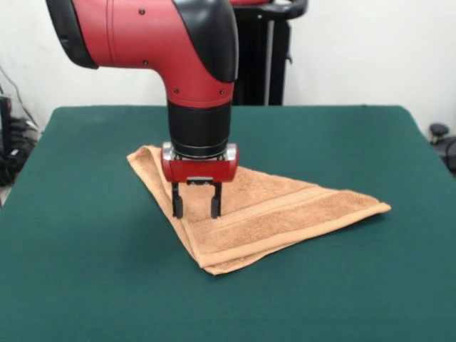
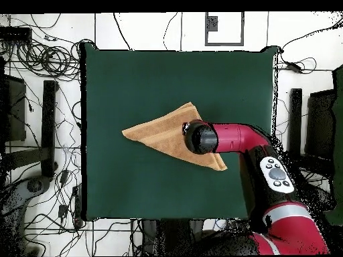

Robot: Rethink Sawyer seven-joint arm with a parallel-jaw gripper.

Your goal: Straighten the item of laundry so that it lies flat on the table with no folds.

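The tan-orange towel (image 1: 271,210) lies folded over on itself into a triangle on the dark green table (image 1: 85,271), a little right of centre. One point reaches right, one reaches far-left, and the doubled corner faces the camera. Woven border bands show along its front edge. No white label shows. My gripper (image 1: 196,209) hangs straight down over the towel's left part, with its fingertips (image 1: 177,209) at or just above the cloth. It is open with nothing between the fingers. In the overhead view my arm's wrist (image 2: 201,138) covers the gripper and the towel's (image 2: 157,132) right part.
The table's (image 2: 134,73) green top spreads wide on all sides of the towel. The black pedestal (image 1: 265,57) stands behind the far edge. Cables and stands (image 2: 40,60) lie on the floor around the table.
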